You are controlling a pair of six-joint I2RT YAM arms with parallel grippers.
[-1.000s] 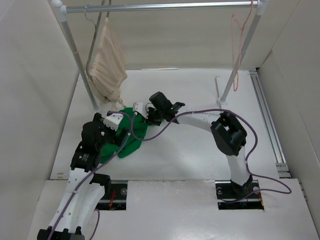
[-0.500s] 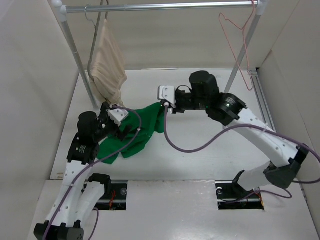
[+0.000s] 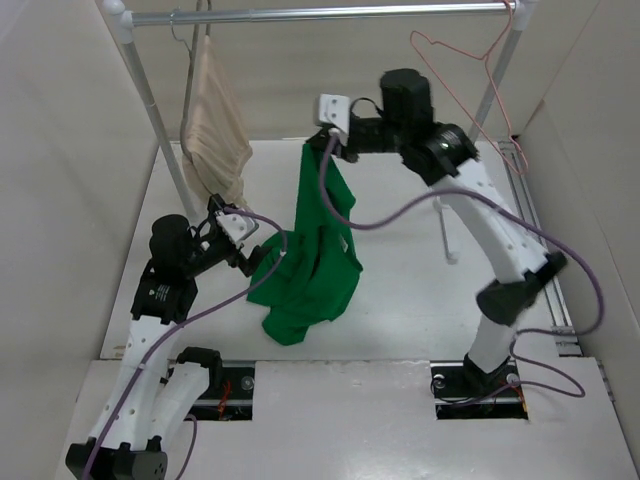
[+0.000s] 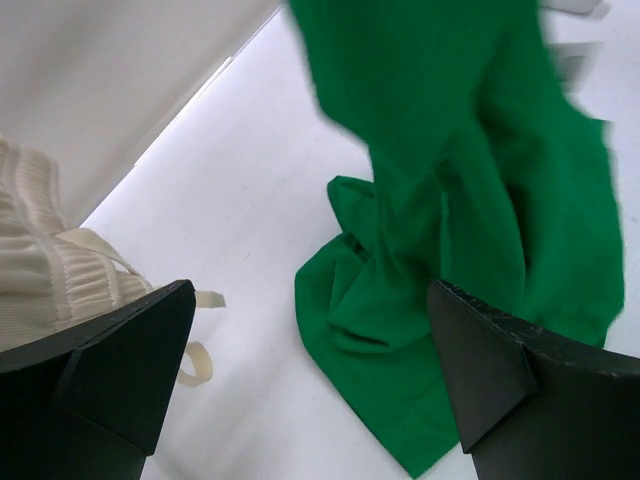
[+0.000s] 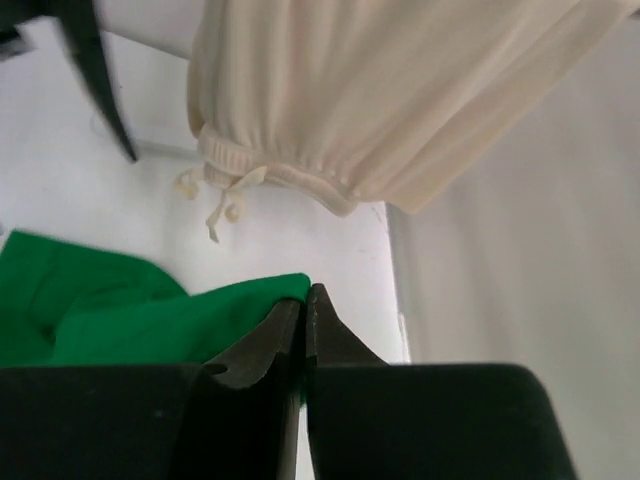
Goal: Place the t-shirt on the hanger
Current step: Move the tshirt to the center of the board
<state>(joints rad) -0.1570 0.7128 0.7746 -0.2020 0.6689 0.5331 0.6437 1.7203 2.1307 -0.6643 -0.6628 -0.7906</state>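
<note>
Bright green cloth t-shirt [image 3: 320,250] is pinched by right gripper [image 5: 303,302]; left gripper [image 4: 310,292] is spread wide, empty; hem should be opened for thin pink wire hanger [image 3: 470,52].

Illumination is bright, diffuse and even; shadows on the white table [image 3: 400,300] are faint. The left wrist view shows the t-shirt [image 4: 450,200] motion-blurred toward 1 o'clock and sharper toward 6 o'clock. The right wrist view smears a dark bar [image 5: 95,90] at 11 o'clock.

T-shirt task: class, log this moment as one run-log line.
right gripper: shut on t-shirt, held high | left gripper: open | hanger: bare, on rail
</note>
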